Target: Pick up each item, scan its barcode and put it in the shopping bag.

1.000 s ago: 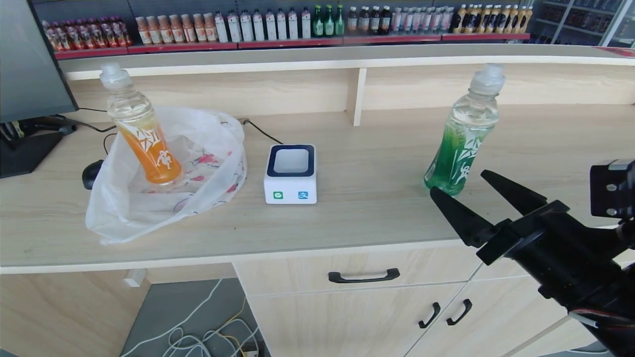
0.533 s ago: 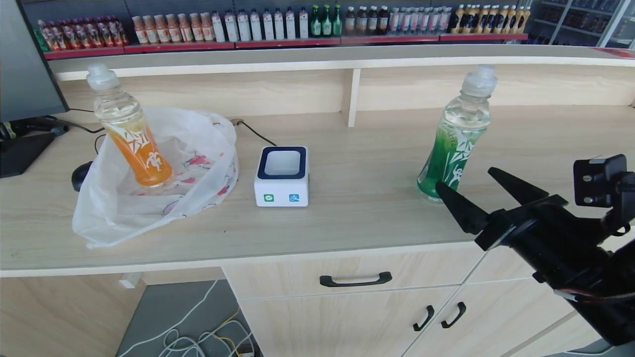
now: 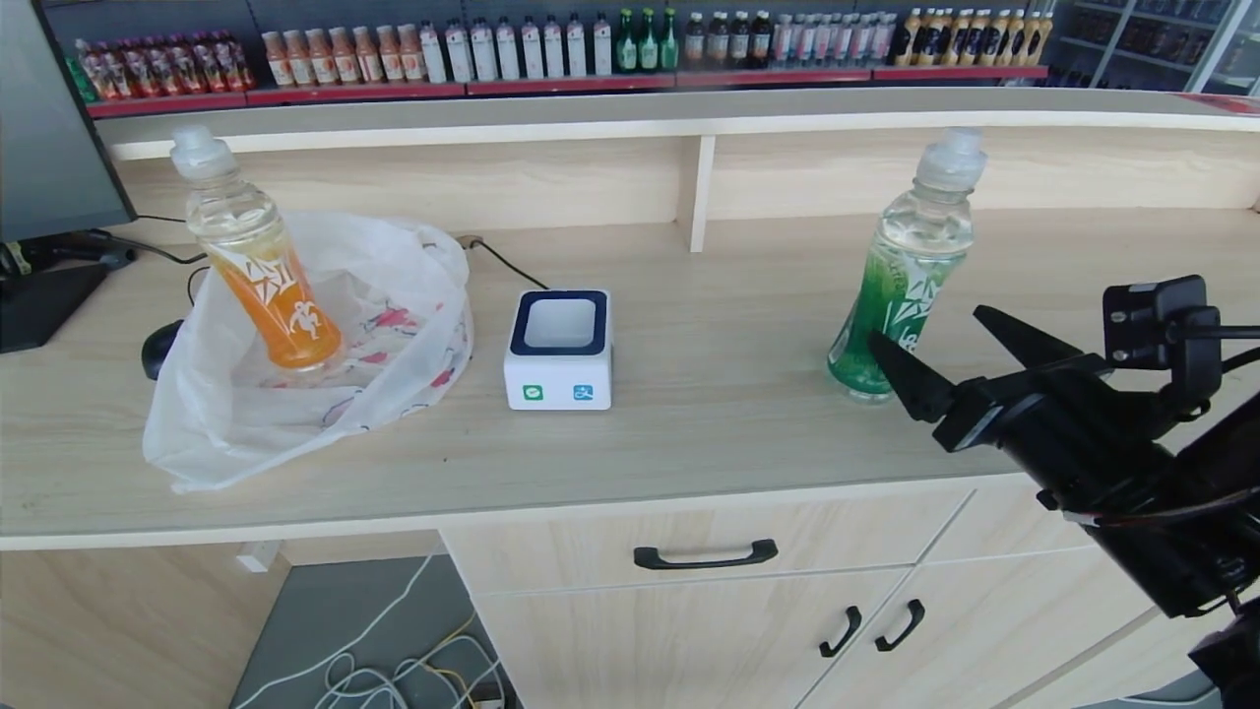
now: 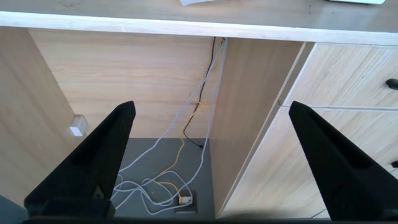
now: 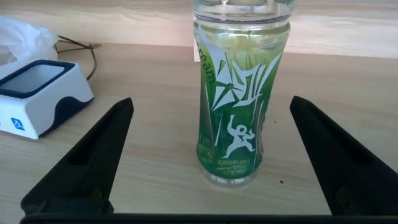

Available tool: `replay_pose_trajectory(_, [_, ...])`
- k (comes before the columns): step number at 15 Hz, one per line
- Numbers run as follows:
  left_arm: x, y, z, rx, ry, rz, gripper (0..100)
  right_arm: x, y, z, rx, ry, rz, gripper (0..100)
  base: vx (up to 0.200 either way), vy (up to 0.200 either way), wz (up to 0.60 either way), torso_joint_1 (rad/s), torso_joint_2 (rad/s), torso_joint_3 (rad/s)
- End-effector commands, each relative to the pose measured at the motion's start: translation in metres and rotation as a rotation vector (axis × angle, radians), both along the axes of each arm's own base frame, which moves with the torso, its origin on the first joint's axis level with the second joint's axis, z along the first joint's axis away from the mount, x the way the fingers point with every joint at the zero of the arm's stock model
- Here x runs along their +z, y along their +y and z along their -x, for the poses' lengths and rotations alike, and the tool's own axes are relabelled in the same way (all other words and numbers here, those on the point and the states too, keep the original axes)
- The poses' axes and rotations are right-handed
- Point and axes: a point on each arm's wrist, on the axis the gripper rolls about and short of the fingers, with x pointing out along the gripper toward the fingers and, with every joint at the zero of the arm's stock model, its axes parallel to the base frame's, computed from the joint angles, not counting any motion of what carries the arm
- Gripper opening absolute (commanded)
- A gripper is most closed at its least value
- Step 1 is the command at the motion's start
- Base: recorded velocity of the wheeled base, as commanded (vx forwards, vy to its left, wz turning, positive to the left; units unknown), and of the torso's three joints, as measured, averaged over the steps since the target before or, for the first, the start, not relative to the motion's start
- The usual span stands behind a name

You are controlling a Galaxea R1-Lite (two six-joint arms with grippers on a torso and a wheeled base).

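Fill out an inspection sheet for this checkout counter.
Surface: wooden counter.
Job's things: green bottle upright at right; orange bottle upright inside bag at left; scanner between them.
Clutter: mouse beside bag; monitor at far left.
End effectors: right end effector open, just before green bottle, not touching; left end effector open, in front of counter edge.
Cables: cable behind scanner; loose wires on floor under counter.
Surroundings: drink shelves behind; drawers below.
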Motion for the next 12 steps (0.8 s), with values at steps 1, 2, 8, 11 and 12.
replay_pose_trajectory(1, [0.0,0.0,0.0,0.001,0.0,0.0,100,-0.001,-0.001,-0.013,-0.022,-0.001,-0.001,100,0.0,0.0,0.0,0.0,0.0,0.0])
replay_pose_trajectory(2, [0.0,0.0,0.0,0.001,0.0,0.0,100,0.002,-0.001,-0.024,-0.037,-0.018,-0.007,100,0.0,0.0,0.0,0.0,0.0,0.0])
replay_pose_trajectory(8, [0.0,0.0,0.0,0.001,0.0,0.0,100,0.003,-0.009,-0.054,-0.061,-0.047,0.014,100,0.0,0.0,0.0,0.0,0.0,0.0])
replay_pose_trajectory(11, [0.0,0.0,0.0,0.001,0.0,0.0,100,0.004,-0.007,-0.07,-0.053,-0.069,0.013,100,0.0,0.0,0.0,0.0,0.0,0.0])
replay_pose_trajectory(12, [0.0,0.0,0.0,0.001,0.0,0.0,100,0.003,-0.007,-0.072,-0.053,-0.068,0.015,100,0.0,0.0,0.0,0.0,0.0,0.0])
